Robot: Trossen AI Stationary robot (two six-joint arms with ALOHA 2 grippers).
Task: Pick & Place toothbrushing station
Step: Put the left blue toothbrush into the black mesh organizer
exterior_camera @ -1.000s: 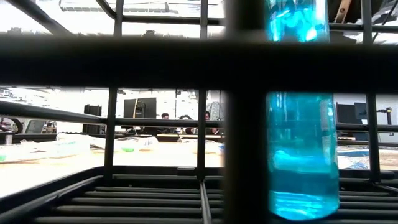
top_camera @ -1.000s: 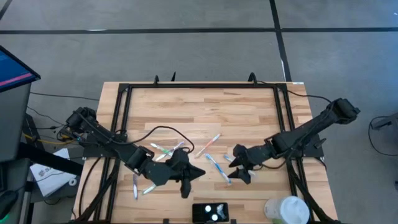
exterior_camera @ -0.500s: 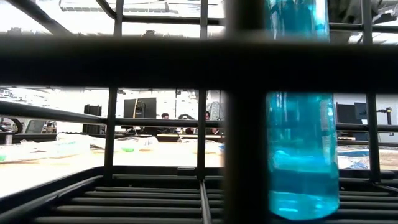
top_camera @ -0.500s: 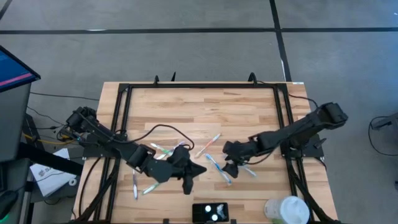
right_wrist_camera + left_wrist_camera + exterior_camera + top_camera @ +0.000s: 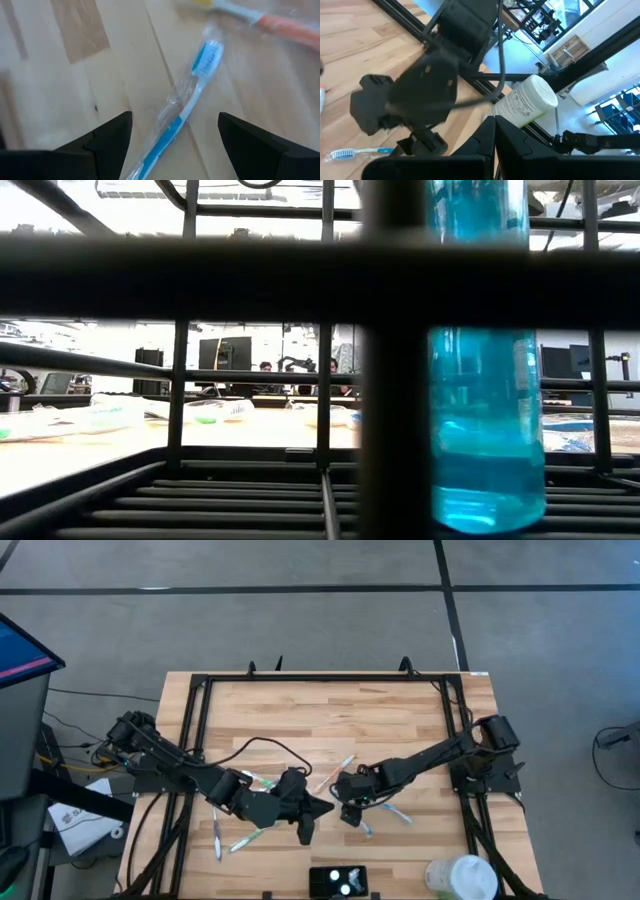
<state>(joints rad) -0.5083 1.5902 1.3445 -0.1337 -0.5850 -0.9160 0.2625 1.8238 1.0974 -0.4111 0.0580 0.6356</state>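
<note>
The toothbrushing station (image 5: 338, 882), a low black box, sits at the table's near edge. Several wrapped toothbrushes (image 5: 335, 772) lie flat on the wood in the middle. My right gripper (image 5: 346, 808) hangs open, tipped down over a blue and white toothbrush (image 5: 186, 107). Its fingers (image 5: 107, 140) stand either side of the toothbrush and do not touch it. My left gripper (image 5: 305, 822) is shut just to the left, near the table's middle, with nothing showing between its fingers (image 5: 495, 135).
A white round container (image 5: 462, 876) stands at the near right corner. An orange toothbrush (image 5: 280, 25) lies beyond the blue one. More toothbrushes (image 5: 230, 840) lie near the left rail. Black frame rails (image 5: 195, 740) run along the table's sides. A blue bottle (image 5: 485, 420) and bars fill the low view.
My right gripper has swung toward the table's left and come down, tipping more steeply, until it stands over the blue toothbrush close to my left gripper. It has stayed open. No toothbrush has moved.
</note>
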